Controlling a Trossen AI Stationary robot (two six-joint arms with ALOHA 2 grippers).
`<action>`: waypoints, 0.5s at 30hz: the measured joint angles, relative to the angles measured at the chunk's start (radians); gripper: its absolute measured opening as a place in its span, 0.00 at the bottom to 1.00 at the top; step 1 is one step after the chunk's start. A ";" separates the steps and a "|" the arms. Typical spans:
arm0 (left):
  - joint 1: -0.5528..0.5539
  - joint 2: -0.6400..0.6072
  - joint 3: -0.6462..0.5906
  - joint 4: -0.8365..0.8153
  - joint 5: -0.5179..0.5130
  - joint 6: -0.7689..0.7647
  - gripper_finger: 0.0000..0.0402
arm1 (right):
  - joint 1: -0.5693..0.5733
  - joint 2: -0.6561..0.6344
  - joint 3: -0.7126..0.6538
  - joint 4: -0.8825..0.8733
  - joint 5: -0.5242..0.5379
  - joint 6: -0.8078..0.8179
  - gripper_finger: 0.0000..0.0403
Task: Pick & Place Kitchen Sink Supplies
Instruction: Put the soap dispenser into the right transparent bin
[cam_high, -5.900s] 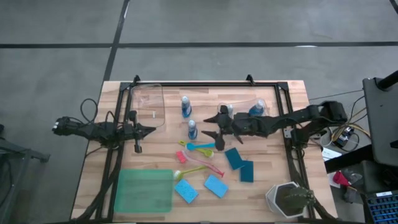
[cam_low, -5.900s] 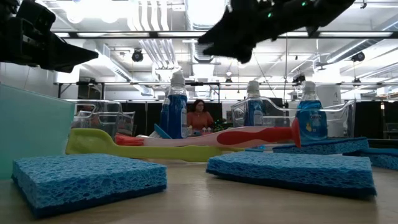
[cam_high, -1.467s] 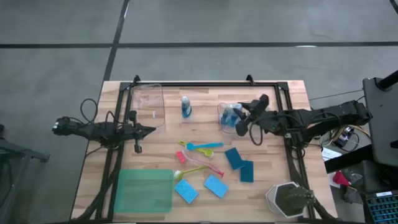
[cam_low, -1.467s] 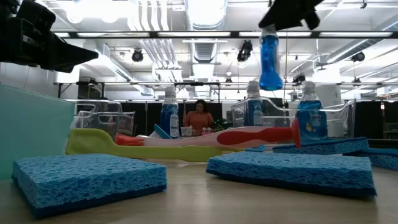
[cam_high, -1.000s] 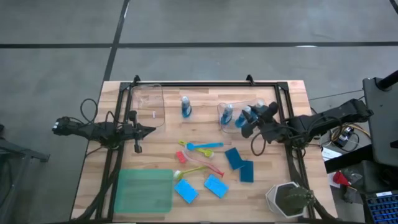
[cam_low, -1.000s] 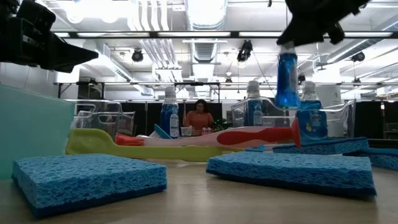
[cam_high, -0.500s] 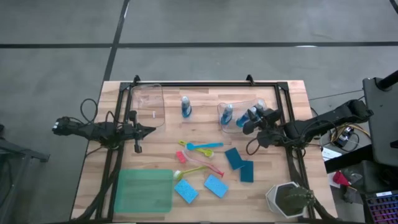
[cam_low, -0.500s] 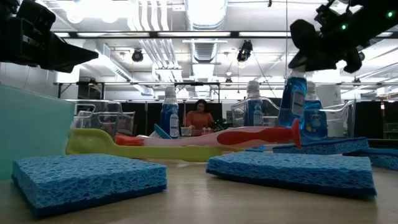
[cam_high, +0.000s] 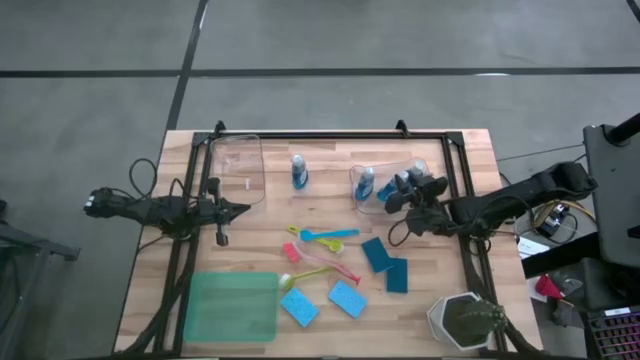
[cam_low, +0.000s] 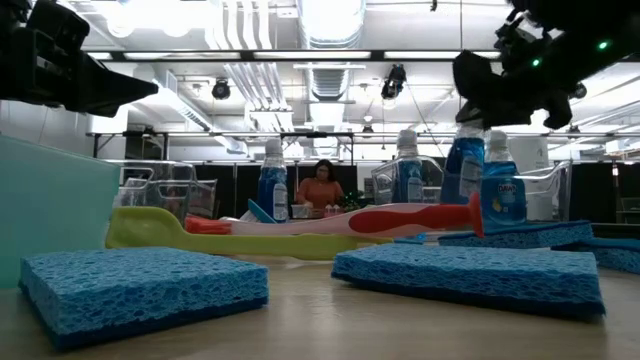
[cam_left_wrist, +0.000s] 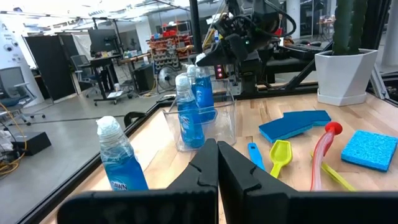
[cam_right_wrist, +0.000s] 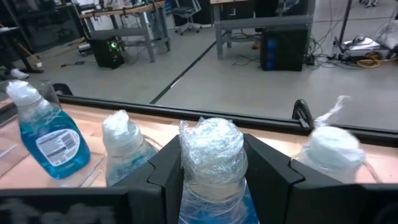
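My right gripper (cam_high: 405, 192) is shut on a small blue bottle (cam_low: 465, 165) with a pale wrapped cap, over the clear bin (cam_high: 388, 180) at the table's far right. Two more blue bottles (cam_right_wrist: 124, 146) (cam_right_wrist: 333, 149) stand in that bin on either side of it. A fourth bottle (cam_high: 298, 172) stands on the table's far middle. Thin brushes (cam_high: 322, 236) and several flat blue and teal sponges (cam_high: 378, 254) lie in the middle and near part. My left gripper (cam_high: 240, 209) waits shut at the table's left side. My right gripper pinches the bottle's wrapped cap (cam_right_wrist: 211, 146) between its two fingers (cam_right_wrist: 171, 168), one on each side. It comes slanting down from the table's right. The bottle stands upright below the fingers inside the bin; the pink brush hides its base in the low view.
A second clear bin (cam_high: 238, 170) sits at the far left and a green tray (cam_high: 232, 307) at the near left. A white pot with a plant (cam_high: 465, 320) stands at the near right corner. A black frame (cam_high: 330, 135) runs along the table's edges.
My right gripper has gone down with the bottle, keeping its hold. The bottle, which hung higher over the bin a second ago, now stands low between the two bottles in the bin.
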 joint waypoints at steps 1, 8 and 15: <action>0.000 0.000 0.000 0.000 0.000 0.000 0.00 | -0.006 0.014 0.000 0.005 0.000 0.000 0.34; 0.000 0.000 0.000 0.000 0.000 0.000 0.00 | -0.047 0.068 0.000 0.011 -0.004 0.038 0.34; 0.000 0.000 0.000 0.000 0.000 0.000 0.00 | -0.062 0.099 0.000 0.024 -0.027 0.032 0.34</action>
